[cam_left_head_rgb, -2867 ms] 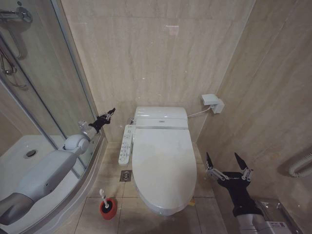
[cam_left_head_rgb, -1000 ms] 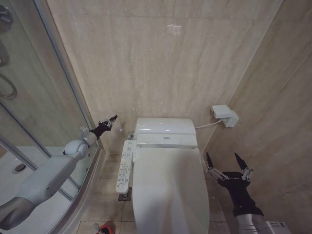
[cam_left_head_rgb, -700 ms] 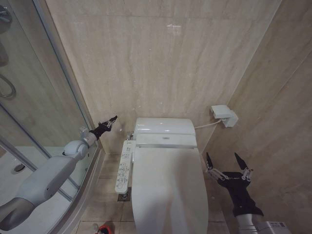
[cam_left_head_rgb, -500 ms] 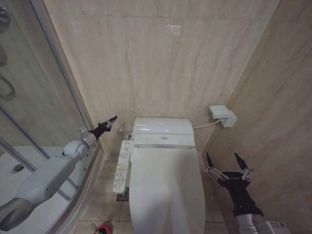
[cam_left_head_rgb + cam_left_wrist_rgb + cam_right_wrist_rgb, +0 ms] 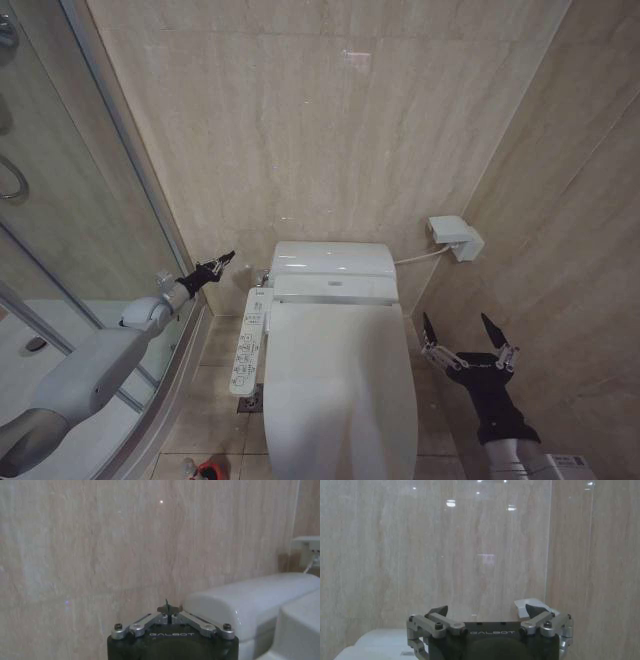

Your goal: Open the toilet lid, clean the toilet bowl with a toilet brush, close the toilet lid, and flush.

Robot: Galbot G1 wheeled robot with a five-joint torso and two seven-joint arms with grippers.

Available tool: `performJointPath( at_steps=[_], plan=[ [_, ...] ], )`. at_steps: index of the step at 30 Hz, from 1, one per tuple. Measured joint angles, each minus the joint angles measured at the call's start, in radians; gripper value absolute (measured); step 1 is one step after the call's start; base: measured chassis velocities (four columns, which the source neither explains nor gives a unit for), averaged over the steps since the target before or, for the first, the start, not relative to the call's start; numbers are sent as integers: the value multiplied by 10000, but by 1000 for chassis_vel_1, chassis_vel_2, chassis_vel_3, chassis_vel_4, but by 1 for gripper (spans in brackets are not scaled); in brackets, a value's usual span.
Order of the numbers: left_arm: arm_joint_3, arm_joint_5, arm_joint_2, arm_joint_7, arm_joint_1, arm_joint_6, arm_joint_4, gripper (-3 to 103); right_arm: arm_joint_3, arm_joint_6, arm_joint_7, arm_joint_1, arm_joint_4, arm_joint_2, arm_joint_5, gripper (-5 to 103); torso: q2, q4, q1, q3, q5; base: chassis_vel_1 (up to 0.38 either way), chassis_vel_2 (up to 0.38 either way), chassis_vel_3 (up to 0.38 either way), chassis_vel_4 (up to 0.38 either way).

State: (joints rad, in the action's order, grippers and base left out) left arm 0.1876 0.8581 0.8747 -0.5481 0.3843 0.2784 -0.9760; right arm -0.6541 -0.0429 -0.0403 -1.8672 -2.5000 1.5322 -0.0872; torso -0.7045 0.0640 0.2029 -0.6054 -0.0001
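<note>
Head view is showing the toilet lid point(image 5: 340, 385) lying shut over the seat, so the toilet bowl beneath is staying hidden; the flushing step is now under way. The lid is filling the middle of the floor space, its hinge end meeting the white tank unit point(image 5: 332, 268) against the back wall, with a control panel point(image 5: 248, 342) running along the lid's left edge.

The left gripper point(image 5: 222, 261) is hovering just beside the tank's left corner, near the back wall and apart from the lid; its jaws are pressed together and carrying nothing, as the left wrist view point(image 5: 169, 611) is also showing. The right gripper point(image 5: 468, 340) is waiting to the right of the lid, near the side wall, with its jaws spread wide and empty.

To lift the lid well another time, I judge a gripper should be coming to the front or side rim, far from the hinge, catching only the lid and not the seat under it, then swinging it up in an arc until it is leaning on the tank.

Counting: one lid, one tank unit, one control panel, one wall socket box point(image 5: 455, 237), two grippers, and one red brush holder point(image 5: 208, 469) peeking in at the floor's lower edge, its brush too cropped to judge.
</note>
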Motion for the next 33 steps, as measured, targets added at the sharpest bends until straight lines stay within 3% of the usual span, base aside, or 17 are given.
performJointPath(
  at_steps=[4, 33],
  plan=[
    [61, -186, 114, -342, 23, 97, 282, 0, 0, 0, 0, 0, 0, 0, 0, 100, 0, 2, 0, 0, 3, 0, 0, 0, 0],
    [316, -534, 1159, -1175, 77, 397, 1381, 0, 0, 0, 0, 0, 0, 0, 0, 100, 0, 1, 1, 0, 2, 0, 0, 0, 0]
  ],
)
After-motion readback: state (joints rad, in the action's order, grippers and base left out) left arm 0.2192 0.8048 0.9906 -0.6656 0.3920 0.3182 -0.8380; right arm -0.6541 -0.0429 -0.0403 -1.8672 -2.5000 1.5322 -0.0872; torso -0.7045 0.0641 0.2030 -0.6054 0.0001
